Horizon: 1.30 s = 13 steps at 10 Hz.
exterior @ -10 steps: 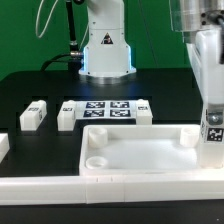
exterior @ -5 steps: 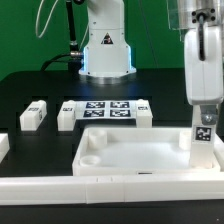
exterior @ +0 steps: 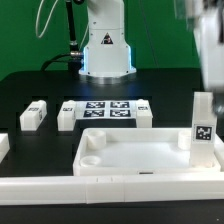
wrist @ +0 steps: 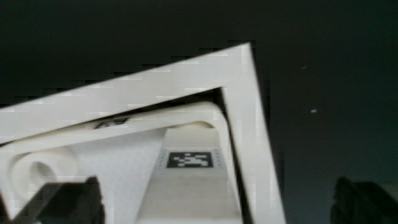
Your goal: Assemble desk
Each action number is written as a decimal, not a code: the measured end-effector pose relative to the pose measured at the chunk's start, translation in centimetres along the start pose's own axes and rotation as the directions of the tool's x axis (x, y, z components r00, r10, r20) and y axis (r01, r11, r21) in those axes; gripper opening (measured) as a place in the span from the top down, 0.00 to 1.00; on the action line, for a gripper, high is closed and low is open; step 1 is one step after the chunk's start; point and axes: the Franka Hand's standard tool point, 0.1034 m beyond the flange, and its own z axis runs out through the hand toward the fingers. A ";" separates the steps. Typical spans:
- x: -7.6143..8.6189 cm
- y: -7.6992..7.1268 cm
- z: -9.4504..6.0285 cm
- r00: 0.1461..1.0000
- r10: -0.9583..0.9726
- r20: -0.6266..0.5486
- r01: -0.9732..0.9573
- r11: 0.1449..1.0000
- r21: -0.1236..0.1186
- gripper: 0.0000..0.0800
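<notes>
Gripper [wrist: 217, 200] jaws wide, empty, at upper end of upright leg [exterior: 203, 125] standing at tabletop [exterior: 140, 150] near corner, exterior view's right. Leg likely rigid, light, smooth plastic; grasp flat sides above tag [exterior: 203, 133].

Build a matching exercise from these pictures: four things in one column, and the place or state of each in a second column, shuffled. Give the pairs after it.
Column one
1. upright leg
2. marker board
3. tabletop
4. gripper

Column two
A. lies flat between two lying legs
B. open, at the upright leg's upper end, not gripping it
C. stands at the tabletop's corner on the exterior view's right
D. lies rim up, nearer the exterior camera than the marker board

Pairs: 1-C, 2-A, 3-D, 4-B
</notes>
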 end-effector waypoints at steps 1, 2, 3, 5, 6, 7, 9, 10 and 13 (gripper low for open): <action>-0.3 0.0 -1.1 1.000 -0.018 0.008 0.018 1.000 0.006 0.19; -0.2 0.0 -0.6 1.000 -0.020 0.005 0.020 1.000 0.006 0.19; -0.1 0.1 -0.4 1.000 -0.021 0.003 0.021 1.000 0.003 0.19; -0.2 0.1 -0.4 1.000 -0.031 0.003 0.031 1.000 0.003 0.19; -0.2 0.1 -0.4 0.999 -0.036 0.003 0.036 0.999 0.002 0.19; -0.2 0.1 -0.4 0.999 -0.051 0.003 0.051 0.999 0.003 0.19; -0.2 1.8 -0.6 0.993 -0.116 0.004 0.116 0.993 0.009 0.19; -0.4 3.6 -0.5 0.987 -0.161 0.003 0.161 0.987 0.000 0.19; -1.2 6.5 0.3 0.927 -0.374 -0.007 0.374 0.927 -0.033 0.19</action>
